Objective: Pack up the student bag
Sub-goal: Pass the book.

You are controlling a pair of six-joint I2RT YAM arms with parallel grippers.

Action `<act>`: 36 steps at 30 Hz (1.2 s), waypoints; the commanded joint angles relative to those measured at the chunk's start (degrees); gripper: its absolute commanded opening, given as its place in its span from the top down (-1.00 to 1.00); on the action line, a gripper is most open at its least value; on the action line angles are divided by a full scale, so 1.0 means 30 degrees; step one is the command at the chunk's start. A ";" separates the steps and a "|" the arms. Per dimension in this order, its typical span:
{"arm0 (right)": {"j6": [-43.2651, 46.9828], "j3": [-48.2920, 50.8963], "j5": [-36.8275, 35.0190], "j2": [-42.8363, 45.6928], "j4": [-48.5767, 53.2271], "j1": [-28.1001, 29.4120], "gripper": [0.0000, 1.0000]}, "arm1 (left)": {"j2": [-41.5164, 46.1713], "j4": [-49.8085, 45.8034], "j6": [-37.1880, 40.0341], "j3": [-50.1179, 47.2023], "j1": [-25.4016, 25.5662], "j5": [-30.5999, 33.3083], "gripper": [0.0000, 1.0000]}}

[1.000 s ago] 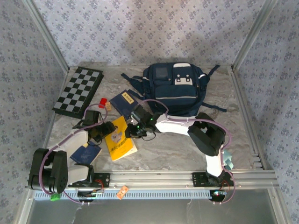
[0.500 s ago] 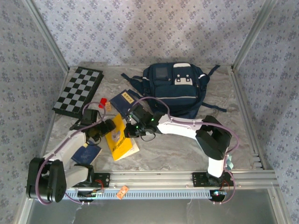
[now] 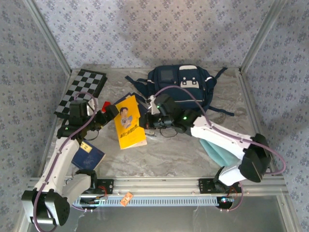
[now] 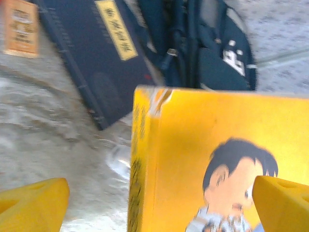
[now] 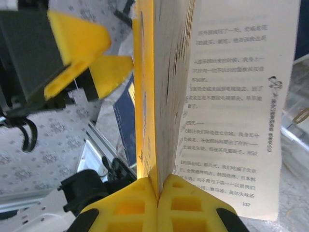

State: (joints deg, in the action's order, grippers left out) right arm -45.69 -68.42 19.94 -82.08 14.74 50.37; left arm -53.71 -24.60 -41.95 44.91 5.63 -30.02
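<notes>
The student bag (image 3: 181, 92) lies at the rear of the desk (image 3: 164, 162). The yellow book (image 3: 129, 126), flat a second ago, now stands raised near the bag, grasped along its edge by the right gripper (image 5: 157, 193). The left gripper (image 4: 157, 208) is open, probably to grasp the book next.

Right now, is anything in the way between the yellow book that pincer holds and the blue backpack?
A navy book lies flat on the table between the yellow book, clamped upright in the right pincer, and the backpack. Held off the table, the yellow book could likely pass over it.
</notes>
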 commanded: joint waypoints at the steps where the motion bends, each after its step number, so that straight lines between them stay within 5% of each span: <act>1: -0.0390 0.0772 0.1048 0.1630 -0.1085 -0.1016 1.00 | -0.0052 0.2198 -0.1926 0.0321 -0.0030 -0.4075 -0.92; 10: -0.1913 0.1963 0.3242 0.3688 -0.2987 -0.3908 1.00 | 0.0137 0.7778 -0.5661 -0.1641 0.2510 -0.3900 -0.61; 22: -0.4325 0.2900 0.4895 0.4191 -0.5789 -0.5685 1.00 | -0.2136 1.3850 -0.7697 -0.1685 0.6007 -0.4403 -0.54; 33: -0.4576 0.4965 0.5850 0.4257 -0.5875 -0.7370 0.99 | -0.2888 1.4622 -0.8095 -0.0910 0.6854 -0.3735 0.45; 36: -0.4394 0.5203 0.6104 0.4490 -0.5510 -0.7680 0.64 | -0.3264 1.4732 -0.8193 -0.0566 0.6883 -0.3558 0.83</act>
State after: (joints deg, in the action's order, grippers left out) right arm -59.09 -53.32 36.03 -70.78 0.23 28.08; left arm -63.20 14.52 -66.32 39.44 25.80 -40.25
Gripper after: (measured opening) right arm 0.134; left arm 0.136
